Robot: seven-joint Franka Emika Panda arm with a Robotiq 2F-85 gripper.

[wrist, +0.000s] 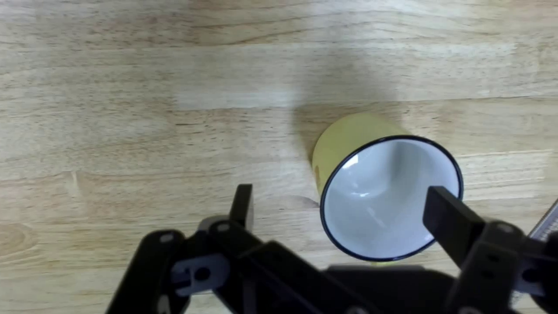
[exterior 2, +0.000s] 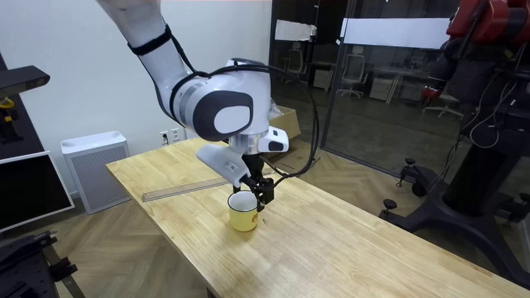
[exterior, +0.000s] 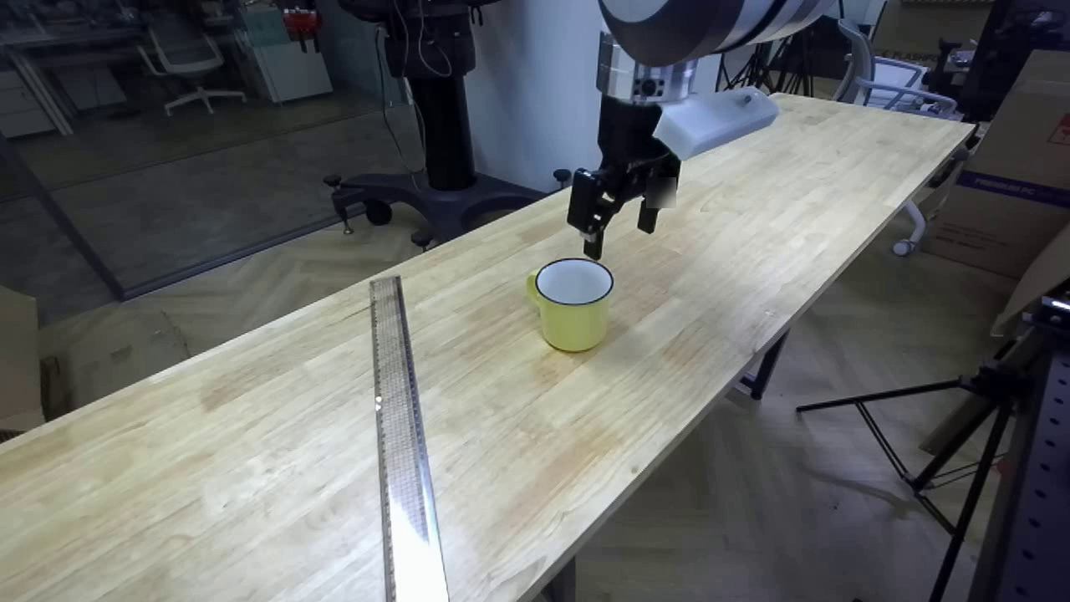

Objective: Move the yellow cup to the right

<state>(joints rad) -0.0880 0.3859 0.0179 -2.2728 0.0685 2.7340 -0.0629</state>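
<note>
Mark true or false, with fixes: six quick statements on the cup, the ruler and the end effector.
1. The yellow cup stands upright on the table. True.
2. The cup's inside is black. False: the inside is white.
3. The ruler lies in the cup. False: the ruler lies on the table, apart from the cup.
4. The end effector is open. True.
5. The cup has a handle, seen in an exterior view. True.
6. The end effector holds the cup off the table. False: its fingers stand apart and the cup rests on the table.
</note>
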